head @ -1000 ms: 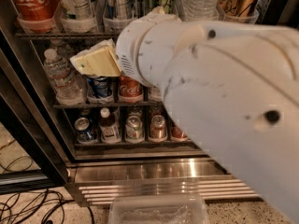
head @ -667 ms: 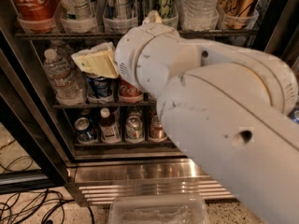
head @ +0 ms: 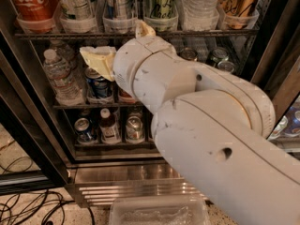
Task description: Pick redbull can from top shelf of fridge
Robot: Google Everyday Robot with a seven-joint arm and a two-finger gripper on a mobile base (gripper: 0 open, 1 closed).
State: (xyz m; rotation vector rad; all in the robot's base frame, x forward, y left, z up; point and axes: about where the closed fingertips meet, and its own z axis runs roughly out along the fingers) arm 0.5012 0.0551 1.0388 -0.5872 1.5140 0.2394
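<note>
- White arm (head: 206,125) has swung lower and to the left, uncovering more of the top shelf (head: 206,33). The cream claw (head: 99,60) stays below that shelf, beside a water bottle (head: 58,76).
- Judging by this, the reach is still being lined up. The redbull can (head: 118,1) stands ungrasped in its clear tub (head: 119,23), above and just right of the claw.
- The claw is wide open, though the wrist hides most of it. The can's top is cut off by the frame.

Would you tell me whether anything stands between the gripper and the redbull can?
Yes: the gripper is below the top shelf, so the shelf's front bar and the clear tub around the redbull can lie between them.
</note>
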